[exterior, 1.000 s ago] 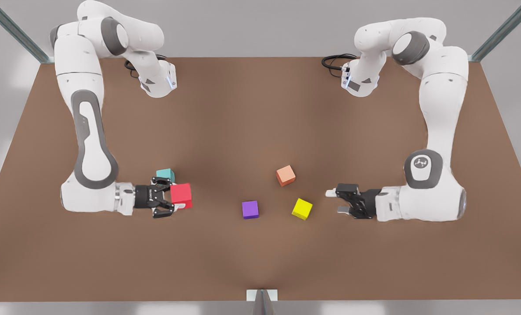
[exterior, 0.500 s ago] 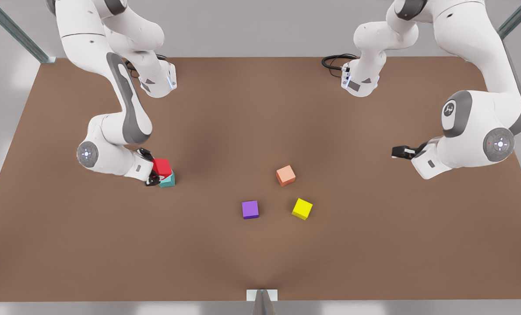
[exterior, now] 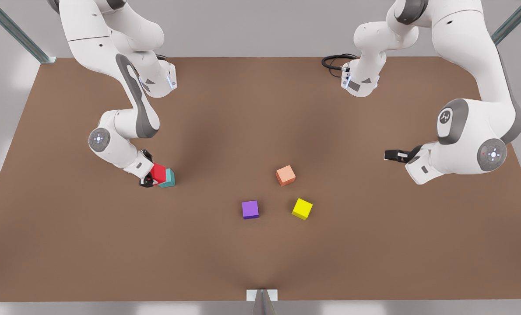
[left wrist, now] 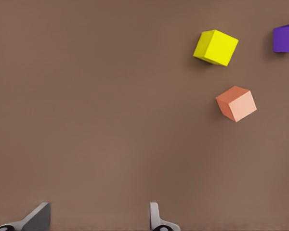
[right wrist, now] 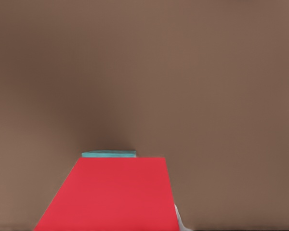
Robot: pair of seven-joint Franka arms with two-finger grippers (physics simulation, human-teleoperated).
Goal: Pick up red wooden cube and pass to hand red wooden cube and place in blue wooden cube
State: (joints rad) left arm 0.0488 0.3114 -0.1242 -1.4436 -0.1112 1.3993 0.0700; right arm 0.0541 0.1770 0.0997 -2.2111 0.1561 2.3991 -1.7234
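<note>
2 Franka arms work over a brown table [exterior: 225,109]. The right gripper [exterior: 149,177], toward the table's edge on the front view's left, clamps the red wooden cube [exterior: 158,173] — tilted, touching the blue wooden cube [exterior: 169,178]. The left gripper [exterior: 394,155] hangs near the opposite edge, jaws apart — a salmon-orange cube [exterior: 285,175], yellow cube [exterior: 302,208] and purple cube [exterior: 250,209] lie mid-table.

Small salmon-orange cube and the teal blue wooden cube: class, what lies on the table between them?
Nothing: in the front view the brown table is bare between the salmon-orange cube and the blue wooden cube.
</note>
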